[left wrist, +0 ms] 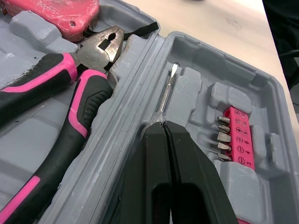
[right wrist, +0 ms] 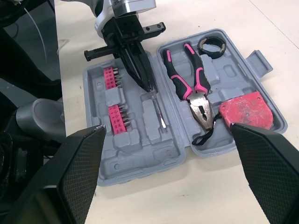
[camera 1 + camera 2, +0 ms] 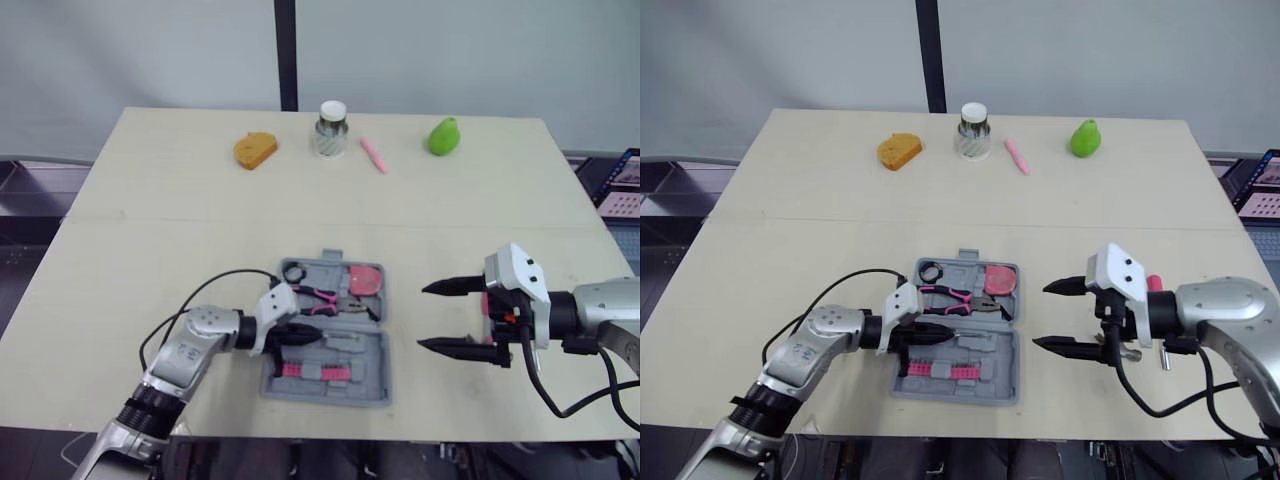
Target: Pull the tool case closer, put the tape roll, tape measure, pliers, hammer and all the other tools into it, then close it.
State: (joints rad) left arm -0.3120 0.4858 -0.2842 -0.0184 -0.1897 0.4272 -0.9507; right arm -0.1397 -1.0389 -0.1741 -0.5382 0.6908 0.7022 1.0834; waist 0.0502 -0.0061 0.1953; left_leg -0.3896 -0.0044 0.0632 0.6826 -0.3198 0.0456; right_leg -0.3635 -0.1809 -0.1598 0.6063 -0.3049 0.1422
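The grey tool case [image 3: 330, 392] lies open near the table's front edge. Its far half holds the pink-handled pliers [image 3: 322, 297], the pink tape measure [image 3: 366, 279] and the black tape roll [image 3: 294, 272]. The near half holds pink bit strips [image 2: 111, 77] and a thin screwdriver [image 2: 158, 112]. My left gripper [image 3: 316, 338] reaches in over the near half from the left, shut on the screwdriver's [image 1: 166, 95] shaft end. To the right of the case my right gripper [image 3: 440, 318] hovers open and holds nothing. A pink item [image 3: 1154, 283] lies partly hidden behind its wrist.
Along the table's far side stand an orange bread-shaped piece [image 3: 255, 150], a white-lidded jar [image 3: 331, 130], a pink stick [image 3: 373, 154] and a green pear [image 3: 444, 136]. A laptop [image 3: 625, 178] sits beyond the right edge. The case sits close to the front edge.
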